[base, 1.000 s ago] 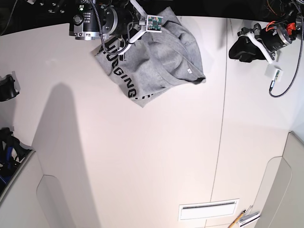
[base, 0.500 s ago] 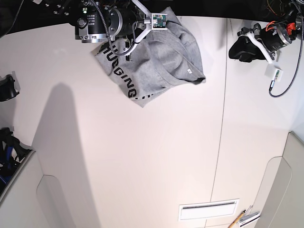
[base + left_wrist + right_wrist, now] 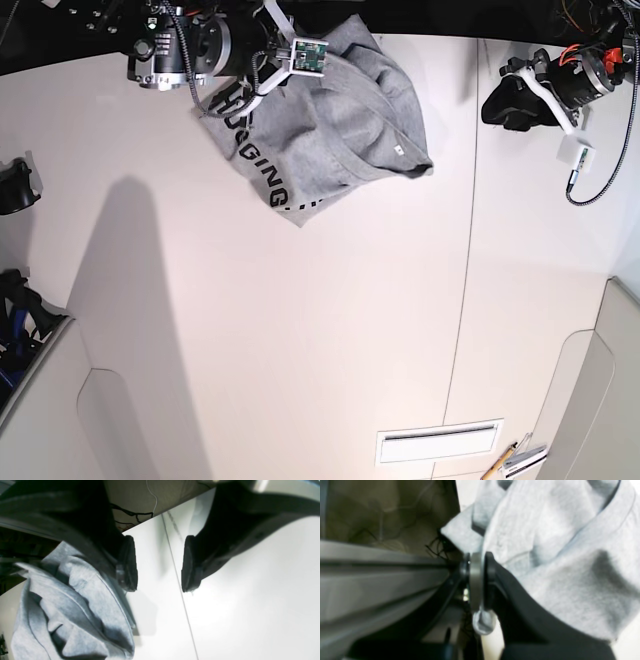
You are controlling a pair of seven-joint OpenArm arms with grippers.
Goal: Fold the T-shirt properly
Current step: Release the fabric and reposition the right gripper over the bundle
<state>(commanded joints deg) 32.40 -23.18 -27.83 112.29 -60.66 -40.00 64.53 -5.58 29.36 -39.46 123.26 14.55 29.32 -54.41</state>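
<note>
The heather-grey T-shirt [image 3: 335, 125] lies crumpled at the far middle of the white table [image 3: 300, 330], with black lettering along its left edge. My right gripper [image 3: 262, 78] is at the shirt's far left corner. In the right wrist view that gripper [image 3: 478, 590] is shut on a fold of the T-shirt [image 3: 557, 555], and a nub of cloth pokes out below the pads. My left gripper [image 3: 500, 108] rests to the right, apart from the shirt. In the left wrist view it [image 3: 158, 580] stands open over bare table, with the T-shirt [image 3: 70, 610] to its lower left.
A seam [image 3: 465, 280] runs down the table right of the shirt. A white camera on a black cable [image 3: 578, 155] is mounted on the left gripper. A vent slot [image 3: 440, 440] and a pencil [image 3: 497, 464] sit at the near edge. Dark gear [image 3: 15, 185] stands at the left edge.
My right arm has slid left along the far edge with the shirt's corner held, and the lettered edge has shifted slightly. The left arm has not moved.
</note>
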